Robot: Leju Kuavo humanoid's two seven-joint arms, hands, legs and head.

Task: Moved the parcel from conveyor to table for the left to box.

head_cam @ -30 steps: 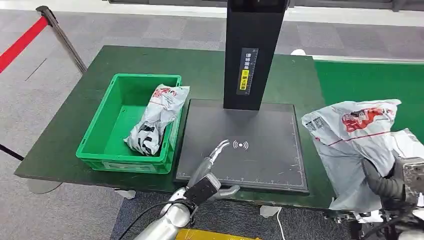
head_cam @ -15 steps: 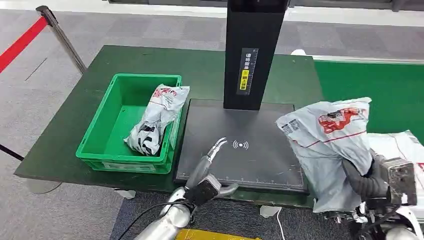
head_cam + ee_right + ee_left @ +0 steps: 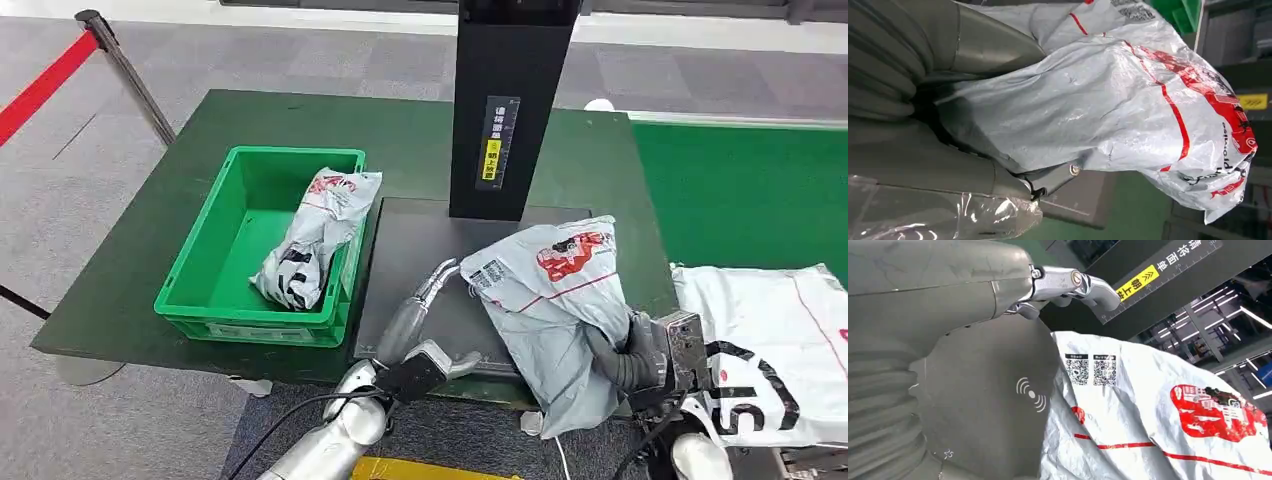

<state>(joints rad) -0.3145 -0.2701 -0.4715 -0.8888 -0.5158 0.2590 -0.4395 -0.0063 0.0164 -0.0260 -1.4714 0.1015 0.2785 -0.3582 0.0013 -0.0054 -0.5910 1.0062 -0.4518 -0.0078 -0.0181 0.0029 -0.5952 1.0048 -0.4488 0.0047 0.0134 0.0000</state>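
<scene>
My right hand [image 3: 622, 358] grips a grey plastic parcel [image 3: 556, 300] with red print and QR codes, holding it over the right part of the black scanner pad [image 3: 420, 250]. The right wrist view has the same parcel [image 3: 1108, 100] wrapped by my right hand [image 3: 948, 130]. My left hand [image 3: 418, 330] stays open above the pad's front left, its fingers [image 3: 436, 284] stretched toward the parcel's edge without touching it. In the left wrist view the left hand [image 3: 963, 295] hovers beside the parcel [image 3: 1158, 420]. A green box [image 3: 262, 245] on the table's left holds another grey parcel [image 3: 315, 235].
A black scanner column [image 3: 510, 100] rises behind the pad. The green conveyor [image 3: 750, 190] lies to the right, with a white printed bag [image 3: 770, 340] at its near end. A post with red barrier tape [image 3: 120, 70] stands far left of the dark green table [image 3: 150, 230].
My right hand has carried the grey parcel leftward from the conveyor to over the scanner pad, uncovering the white bag. The left hand has barely moved.
</scene>
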